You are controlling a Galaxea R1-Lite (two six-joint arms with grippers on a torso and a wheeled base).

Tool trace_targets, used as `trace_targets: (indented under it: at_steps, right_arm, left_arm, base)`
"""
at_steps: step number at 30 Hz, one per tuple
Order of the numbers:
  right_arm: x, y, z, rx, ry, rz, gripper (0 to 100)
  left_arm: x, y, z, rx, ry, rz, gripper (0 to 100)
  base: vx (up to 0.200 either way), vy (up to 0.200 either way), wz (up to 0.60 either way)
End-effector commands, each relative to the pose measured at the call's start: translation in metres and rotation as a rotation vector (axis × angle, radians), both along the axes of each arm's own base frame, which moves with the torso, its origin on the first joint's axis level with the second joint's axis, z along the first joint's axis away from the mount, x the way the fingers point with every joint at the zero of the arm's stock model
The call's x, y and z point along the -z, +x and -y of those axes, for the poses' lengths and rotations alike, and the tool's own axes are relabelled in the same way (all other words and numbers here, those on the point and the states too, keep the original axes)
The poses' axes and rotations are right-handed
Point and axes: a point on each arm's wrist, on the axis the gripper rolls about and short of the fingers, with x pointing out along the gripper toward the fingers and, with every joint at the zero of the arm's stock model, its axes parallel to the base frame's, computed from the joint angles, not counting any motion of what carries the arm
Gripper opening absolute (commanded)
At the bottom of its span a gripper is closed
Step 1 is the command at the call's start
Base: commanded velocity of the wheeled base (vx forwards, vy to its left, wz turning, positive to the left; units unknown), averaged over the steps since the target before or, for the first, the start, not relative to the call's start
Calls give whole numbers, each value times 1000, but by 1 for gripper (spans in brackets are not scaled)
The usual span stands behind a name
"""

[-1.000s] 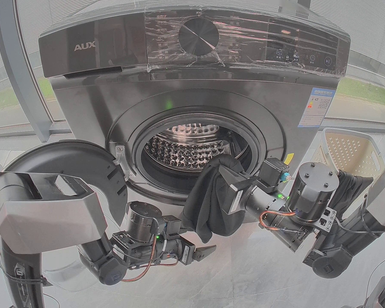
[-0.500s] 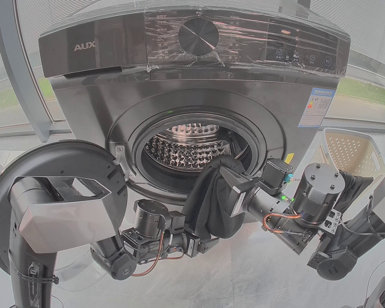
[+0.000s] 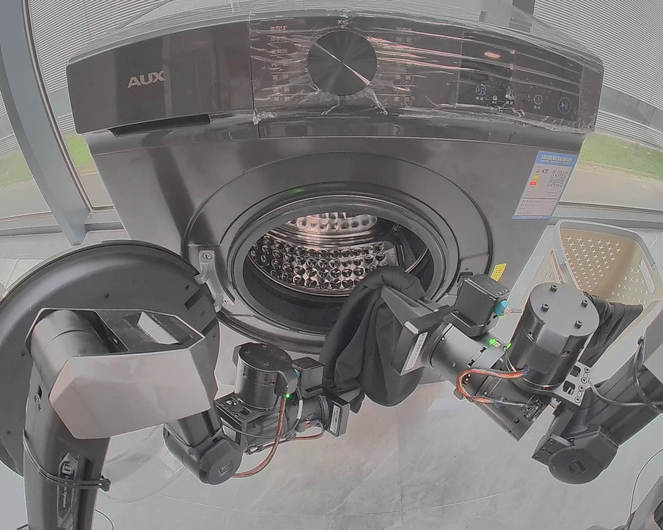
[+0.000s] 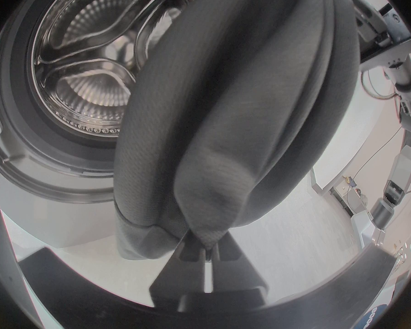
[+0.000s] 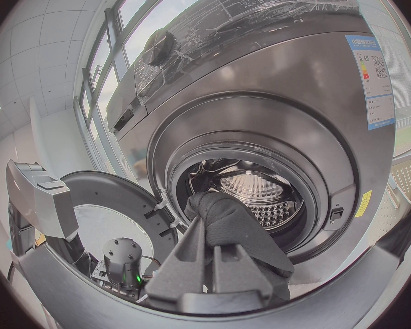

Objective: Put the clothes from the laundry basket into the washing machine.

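Observation:
A black garment [image 3: 368,347] hangs over the lower right of the washing machine's [image 3: 331,149] open drum mouth [image 3: 317,259]. My right gripper [image 3: 390,299] is shut on its top, just at the rim; the right wrist view has the fingers [image 5: 192,252] pinching the cloth [image 5: 228,220] in front of the drum. My left gripper [image 3: 350,399] sits under the garment's hanging lower end. In the left wrist view that gripper [image 4: 207,252] is shut on a fold of the grey-black cloth [image 4: 242,115]. The cream laundry basket [image 3: 604,259] stands at the right with more dark clothes [image 3: 611,318] over its edge.
The round door [image 3: 110,288] stands swung open at the left, close behind my left arm. Pale floor [image 3: 420,465] lies below the machine. Windows run behind and beside it.
My left arm moved right and in under the garment, and its gripper went from open to shut on the lower fold. The right gripper with the garment shifted slightly to the right.

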Motion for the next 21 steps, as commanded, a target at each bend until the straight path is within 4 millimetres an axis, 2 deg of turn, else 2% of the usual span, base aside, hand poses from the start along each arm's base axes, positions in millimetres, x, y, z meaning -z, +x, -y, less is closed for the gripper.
trace_targets:
  at_steps: [1, 4, 7, 10, 11, 15, 18, 21]
  right_arm:
    - [1, 3, 3, 15, -1, -2, 0]
    - [2, 8, 7, 32, -5, -4, 0]
    - [3, 14, 13, 60, -9, -9, 0]
    - [4, 17, 16, 72, -12, -11, 0]
    - [5, 19, 19, 83, -13, -15, 0]
    - [14, 17, 21, 83, -41, -44, 0]
    - [18, 15, 23, 83, -56, -59, 0]
    - [30, 12, 25, 77, -93, -94, 0]
  left_arm:
    - [-14, -9, -5, 1, -25, 36, 0]
    - [-32, -25, -13, 13, -50, 67, 0]
    - [-55, -45, -29, 22, -85, 110, 0]
    - [-66, -54, -40, 17, -105, 133, 0]
    - [-76, -64, -51, 21, -134, 168, 0]
    - [-86, -82, -70, 47, -150, 179, 0]
    - [-92, -89, -79, 56, -157, 182, 0]
    - [-111, -90, -93, 48, -196, 247, 0]
  base:
    - [0, 0, 0]
    - [0, 0, 0]
    - [0, 0, 0]
    - [0, 0, 0]
    - [0, 0, 0]
    - [0, 0, 0]
    - [0, 0, 0]
    - [0, 0, 0]
